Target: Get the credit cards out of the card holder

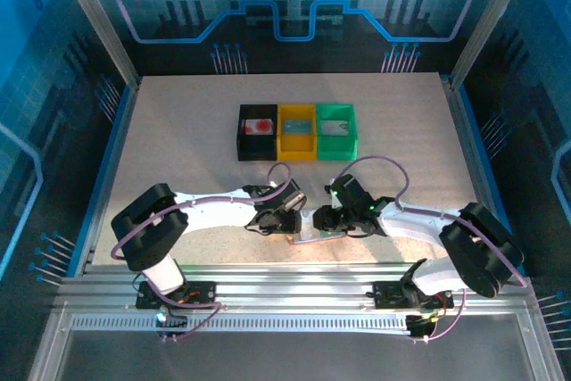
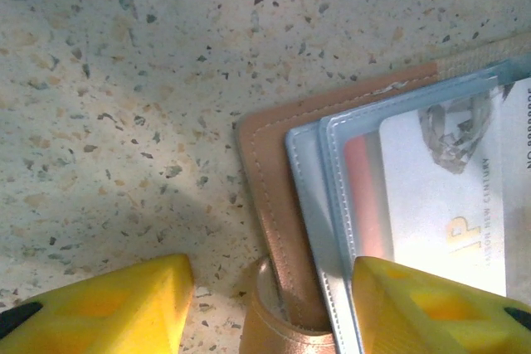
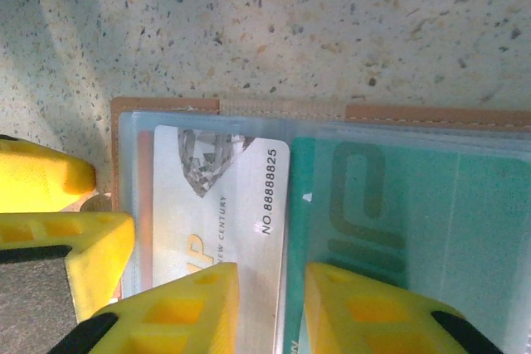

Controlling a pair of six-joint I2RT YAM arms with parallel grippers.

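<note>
Here, the card holder (image 3: 398,112) lies open near the table's (image 1: 178,131) front edge, bare surface beyond, credit cards (image 3: 224,196) sleeved inside; left gripper (image 2: 272,275) gapes astride its left border, right gripper (image 3: 272,279) narrowly parted above them.

We see the table (image 1: 178,140) brightly lit from above, the blue surround (image 1: 45,86) dimmer. At the left wrist, glare whitens the clear pocket (image 2: 431,196) of the card holder (image 2: 270,205); soft shadows cross the tabletop, and the near yellow fingers (image 2: 108,308) blur.
</note>
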